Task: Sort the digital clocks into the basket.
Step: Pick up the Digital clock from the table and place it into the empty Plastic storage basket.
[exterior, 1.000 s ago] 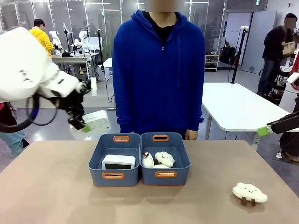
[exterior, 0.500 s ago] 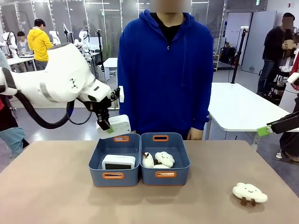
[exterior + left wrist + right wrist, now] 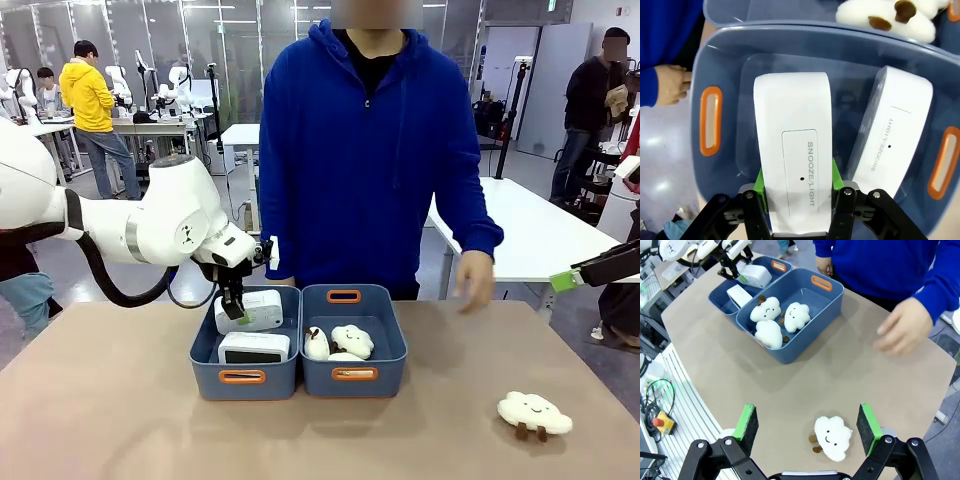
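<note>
My left gripper (image 3: pixel 238 313) is shut on a white digital clock (image 3: pixel 251 310), holding it inside the left blue-grey basket (image 3: pixel 207 341). In the left wrist view the held clock (image 3: pixel 792 150), marked SNOOZE/LIGHT, sits between the green pads (image 3: pixel 760 181) of the left gripper (image 3: pixel 797 184) over the basket floor (image 3: pixel 735 85). A second clock (image 3: pixel 254 347) lies inside the same basket (image 3: pixel 718 298), its top (image 3: pixel 892 135) beside the held one. My right gripper (image 3: pixel 803 427) is open, high above the table over a plush cloud (image 3: pixel 832 437).
The right basket (image 3: pixel 385 335) holds three white cloud plush toys (image 3: pixel 352 340). Another cloud plush (image 3: pixel 535 413) lies on the table at the front right. The person in blue stands at the far edge, one hand (image 3: pixel 474 279) hovering over the table's right side.
My left arm has swung right and lowered the held clock down into the left basket. The person's hand has lifted and moved out to the right.
</note>
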### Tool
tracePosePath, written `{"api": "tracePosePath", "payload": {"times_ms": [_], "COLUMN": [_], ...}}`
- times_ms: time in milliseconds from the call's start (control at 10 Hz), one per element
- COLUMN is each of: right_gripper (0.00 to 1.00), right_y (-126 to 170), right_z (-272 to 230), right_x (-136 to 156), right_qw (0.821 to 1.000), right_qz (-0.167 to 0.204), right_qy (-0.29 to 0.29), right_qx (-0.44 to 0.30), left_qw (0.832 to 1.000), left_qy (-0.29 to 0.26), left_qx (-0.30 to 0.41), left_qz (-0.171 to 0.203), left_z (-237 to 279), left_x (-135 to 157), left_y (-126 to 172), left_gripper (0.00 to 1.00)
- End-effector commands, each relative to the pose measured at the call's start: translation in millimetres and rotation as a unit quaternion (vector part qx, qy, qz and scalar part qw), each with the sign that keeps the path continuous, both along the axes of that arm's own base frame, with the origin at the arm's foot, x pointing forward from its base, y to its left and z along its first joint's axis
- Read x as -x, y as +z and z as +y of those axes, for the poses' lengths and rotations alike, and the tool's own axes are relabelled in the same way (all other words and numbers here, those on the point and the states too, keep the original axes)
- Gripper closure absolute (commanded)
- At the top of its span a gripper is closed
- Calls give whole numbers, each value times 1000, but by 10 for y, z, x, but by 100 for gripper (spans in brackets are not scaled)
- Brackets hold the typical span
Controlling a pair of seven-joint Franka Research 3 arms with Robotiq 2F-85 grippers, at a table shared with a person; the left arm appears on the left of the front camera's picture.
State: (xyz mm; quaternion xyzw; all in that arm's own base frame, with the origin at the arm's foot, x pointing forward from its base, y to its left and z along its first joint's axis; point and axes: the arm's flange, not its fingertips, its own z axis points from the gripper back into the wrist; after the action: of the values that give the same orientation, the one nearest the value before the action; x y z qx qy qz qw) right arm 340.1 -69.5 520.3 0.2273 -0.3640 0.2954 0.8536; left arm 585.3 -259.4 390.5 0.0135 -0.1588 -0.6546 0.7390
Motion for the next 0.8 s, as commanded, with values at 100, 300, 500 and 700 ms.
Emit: {"api": "tracePosePath", "payload": {"times_ms": [100,300,500,700], "right_gripper": [0,0,0,0], "right_y": [-9,-9,-9,-9], "right_z": [13,13,13,13], "right_x": [8,8,8,8], "right_qw": [1000,1000,1000,1000], "right_qz": [2,2,2,2], "right_qy": [-6,-6,-6,-6], "right_qx": [5,5,5,5], "left_qw": [1000,1000,999,996], "left_qy": [6,8,15,38], "left_qx": [4,12,30,78], "left_qz": [2,1,-9,17], "left_z": [13,33,84,297], "left_x": [-46,-45,-38,76], "left_y": [-18,38,99,225], "left_gripper": [36,1,0,0]}}
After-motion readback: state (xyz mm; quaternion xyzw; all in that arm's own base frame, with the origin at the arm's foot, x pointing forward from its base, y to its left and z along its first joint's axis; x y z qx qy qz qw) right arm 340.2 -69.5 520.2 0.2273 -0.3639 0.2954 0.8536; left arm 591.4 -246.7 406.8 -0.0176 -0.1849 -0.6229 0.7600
